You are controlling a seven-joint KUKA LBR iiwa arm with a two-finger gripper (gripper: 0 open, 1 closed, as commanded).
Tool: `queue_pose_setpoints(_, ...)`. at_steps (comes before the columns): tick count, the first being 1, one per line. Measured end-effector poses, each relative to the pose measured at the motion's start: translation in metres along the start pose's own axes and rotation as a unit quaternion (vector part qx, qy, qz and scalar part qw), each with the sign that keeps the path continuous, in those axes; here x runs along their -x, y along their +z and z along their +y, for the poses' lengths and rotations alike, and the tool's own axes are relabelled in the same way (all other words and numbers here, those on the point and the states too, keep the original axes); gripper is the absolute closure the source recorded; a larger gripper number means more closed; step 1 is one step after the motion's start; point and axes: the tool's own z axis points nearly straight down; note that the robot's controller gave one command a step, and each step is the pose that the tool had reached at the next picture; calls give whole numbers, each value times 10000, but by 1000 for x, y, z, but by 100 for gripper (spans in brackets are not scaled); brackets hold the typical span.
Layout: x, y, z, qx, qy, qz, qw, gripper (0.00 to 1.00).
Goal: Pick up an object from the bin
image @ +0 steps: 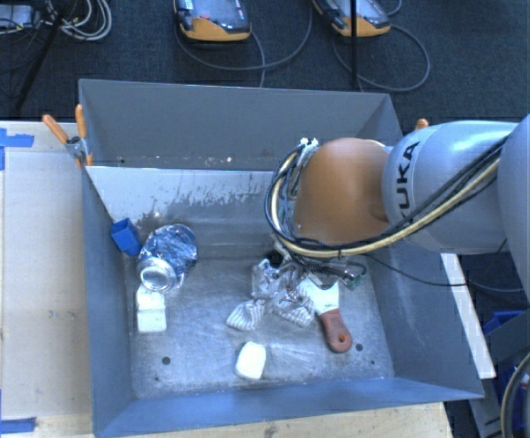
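My gripper [285, 270] hangs low in the middle right of the bin, mostly hidden beneath the arm's orange cover. Directly under it lies a crumpled, silvery clear piece of wrapping [269, 292]; whether the two touch I cannot tell. Just right of that lies a brush with a white head and a reddish-brown handle [335, 328], handle pointing to the front right. My gripper's two small grey ribbed fingertips are in front of the wrapping.
A white lump [251, 360] lies near the front wall. At the left are a crushed blue and silver can [167, 255], a white block [150, 314] and a small blue block [126, 237]. The arm spans the bin's right side.
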Motion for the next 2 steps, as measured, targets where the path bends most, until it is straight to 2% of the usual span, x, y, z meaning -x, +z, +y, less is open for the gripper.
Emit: queue_pose_setpoints(2, -1, -31, 0, -45, 4, -47, 10000, 100)
